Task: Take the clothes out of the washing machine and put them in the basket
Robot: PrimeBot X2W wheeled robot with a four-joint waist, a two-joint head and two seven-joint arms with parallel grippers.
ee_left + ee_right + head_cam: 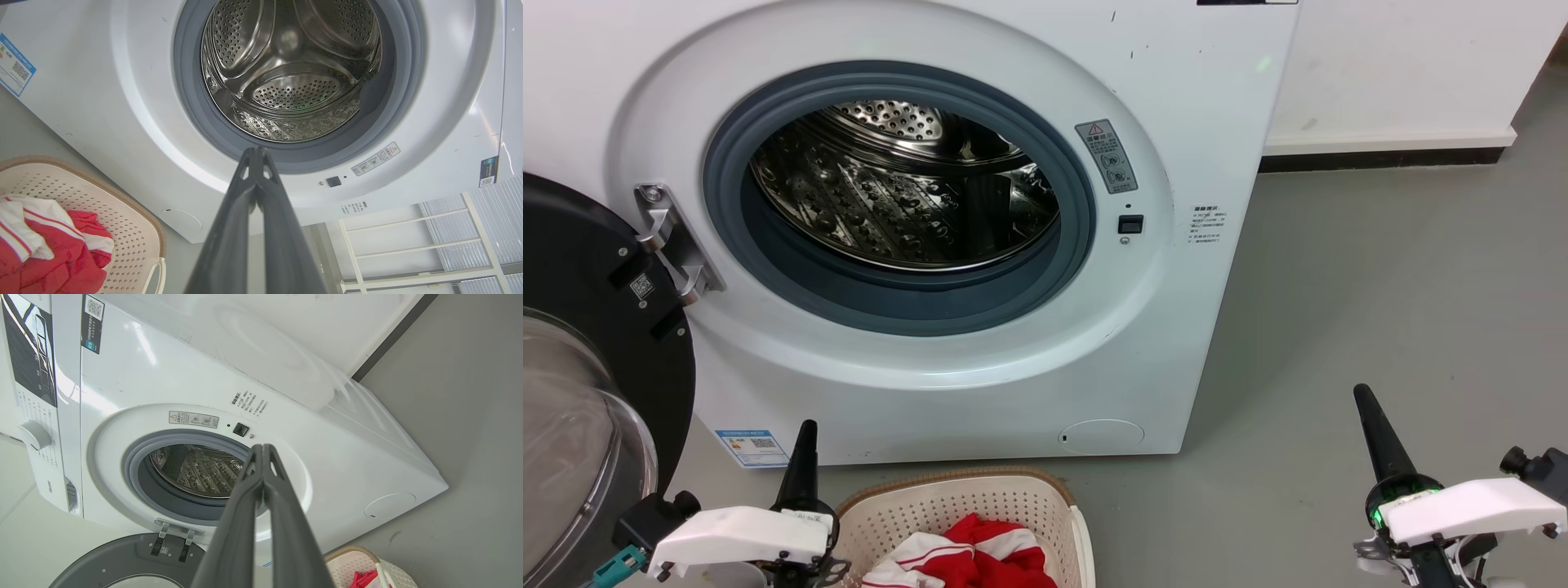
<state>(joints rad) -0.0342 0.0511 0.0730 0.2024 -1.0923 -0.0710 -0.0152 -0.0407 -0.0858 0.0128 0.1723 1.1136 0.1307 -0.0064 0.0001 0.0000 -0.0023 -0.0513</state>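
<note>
Clothes [980, 555] bunched in the basket [947, 482], red with white striped panels, lying below the brown rim. Basket on the grey floor [1380, 286], just before the washing machine [1192, 122] and close to its front. Door [580, 261] swung wide open at the left of the head view; steel drum [890, 204] showing its perforated wall and paddles through the grey ring. Left tool [805, 437] closed, long dark fingers pressed tip to tip, gripping no fabric, held just left of the basket and aimed at the drum mouth. Right tool [1364, 400] likewise closed on itself, over open floor well to the right of machine and basket.
</note>
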